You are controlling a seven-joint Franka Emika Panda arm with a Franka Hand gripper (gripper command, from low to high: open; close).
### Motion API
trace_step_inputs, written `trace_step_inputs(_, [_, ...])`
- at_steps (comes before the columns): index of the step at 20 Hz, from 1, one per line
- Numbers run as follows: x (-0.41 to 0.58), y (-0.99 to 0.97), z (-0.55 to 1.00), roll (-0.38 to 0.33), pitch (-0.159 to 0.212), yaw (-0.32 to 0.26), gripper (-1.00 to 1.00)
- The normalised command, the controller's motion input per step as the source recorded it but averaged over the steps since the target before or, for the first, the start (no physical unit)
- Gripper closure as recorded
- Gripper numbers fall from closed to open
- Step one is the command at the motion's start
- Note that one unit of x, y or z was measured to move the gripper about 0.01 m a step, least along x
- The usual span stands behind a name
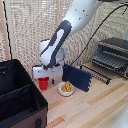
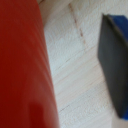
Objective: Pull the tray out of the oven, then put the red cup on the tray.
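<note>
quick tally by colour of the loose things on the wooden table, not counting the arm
Red: 1, the small red plastic cup
White: 1, the small white bowl with yellow pieces inside
Navy blue: 1, the blue panel on a black wire stand
Black: 1, the large black fabric case
Dark grey: 1, the boxy toaster oven
Total: 5

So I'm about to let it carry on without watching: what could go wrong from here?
1. The red cup stands close to the white bowl and the black case; a sideways lift could knock either.
2. The navy panel leans between the cup and the oven, so a low carry might clip it.
3. The tray sits at the oven's mouth, a small and raised target for setting the cup down.
</note>
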Motion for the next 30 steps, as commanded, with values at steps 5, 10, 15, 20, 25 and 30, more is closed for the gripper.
trace_step_inputs(5, [0.017, 0.00, 0.08, 0.008, -0.071, -0.071, 1.00])
trace_step_inputs(10, [-0.002, 0.00, 0.53, 0.071, -0.054, -0.197, 1.00])
trace_step_inputs(15, [-0.011, 0.00, 0.87, 0.074, -0.002, -0.265, 1.00])
trace_step_inputs(20, [0.000, -0.12, 0.94, 0.053, 0.014, -0.266, 1.00])
trace_step_inputs(25, [0.000, -0.19, 0.86, 0.073, 0.028, -0.295, 1.00])
trace_step_inputs(30, [0.000, -0.22, 0.88, 0.067, 0.042, -0.295, 1.00])
